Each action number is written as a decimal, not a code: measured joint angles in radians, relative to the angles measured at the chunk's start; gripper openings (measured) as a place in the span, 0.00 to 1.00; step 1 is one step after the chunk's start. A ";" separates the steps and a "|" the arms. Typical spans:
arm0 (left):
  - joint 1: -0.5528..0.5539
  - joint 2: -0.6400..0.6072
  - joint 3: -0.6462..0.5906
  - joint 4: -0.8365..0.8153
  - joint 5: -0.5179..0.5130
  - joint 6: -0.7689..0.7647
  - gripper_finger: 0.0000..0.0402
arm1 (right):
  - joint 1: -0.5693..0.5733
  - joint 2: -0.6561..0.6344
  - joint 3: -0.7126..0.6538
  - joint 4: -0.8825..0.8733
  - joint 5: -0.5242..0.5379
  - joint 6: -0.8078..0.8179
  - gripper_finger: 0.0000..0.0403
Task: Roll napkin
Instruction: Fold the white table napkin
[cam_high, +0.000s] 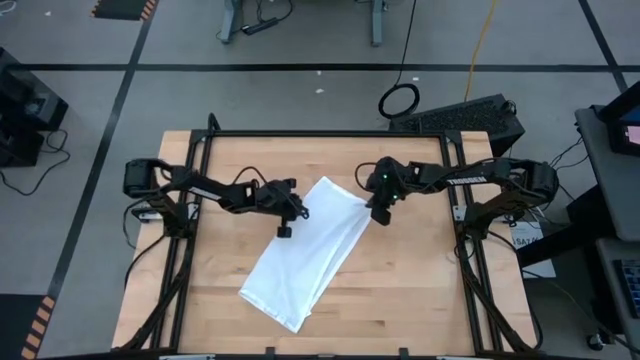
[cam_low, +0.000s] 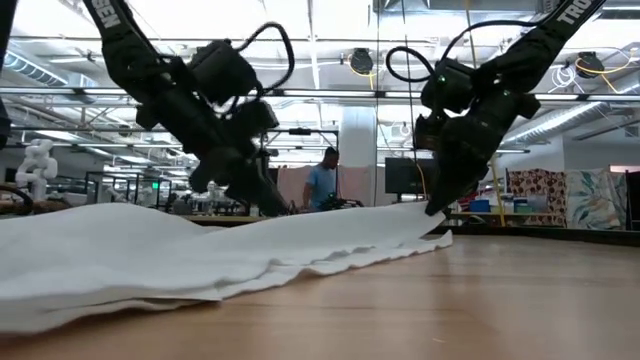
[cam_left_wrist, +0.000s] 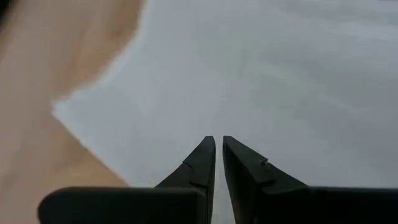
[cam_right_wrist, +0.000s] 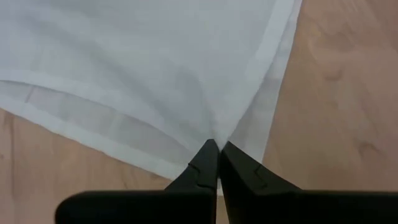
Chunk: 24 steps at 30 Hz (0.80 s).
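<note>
The white napkin (cam_high: 305, 255) lies slantwise on the wooden table, its near end (cam_high: 285, 318) flat on the wood and its far end raised a little. My left gripper (cam_high: 288, 220) stands at the napkin's long left edge near the far end, nearly shut above the cloth. My right gripper (cam_high: 381, 214) is at the far right corner, shut on it. In the low view the cloth (cam_low: 200, 250) runs in a low ridge between the left gripper (cam_low: 272, 205) and the right gripper (cam_low: 437, 208). My left gripper has nothing between its two fingers, a little way from the far corner (cam_left_wrist: 57, 109). It comes slanting down from the table's left. A faint crease runs in the cloth beneath the fingertips. My right gripper pinches the napkin's far right corner (cam_right_wrist: 214, 138), where two hemmed edges meet, between its two fingers. It comes slanting down from the table's right. Creases fan out from the fingertips, and the corner is raised slightly off the wood while the cloth beyond lies on the table.
A black metal frame (cam_high: 330, 134) borders the wooden tabletop (cam_high: 420, 290), with bare wood to the right and left of the napkin. A black case (cam_high: 460, 115) sits beyond the far right corner. A person (cam_low: 322, 180) stands in the room behind the table.
</note>
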 joint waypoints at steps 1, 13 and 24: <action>0.002 0.020 0.000 -0.013 -0.003 0.000 0.10 | 0.000 0.000 0.000 -0.011 0.000 -0.002 0.01; 0.076 0.120 0.000 0.111 -0.091 0.054 0.10 | 0.000 0.000 0.000 -0.079 0.075 0.045 0.01; -0.012 -0.075 -0.001 0.084 0.013 -0.078 0.10 | -0.001 0.000 0.000 -0.091 0.085 0.085 0.01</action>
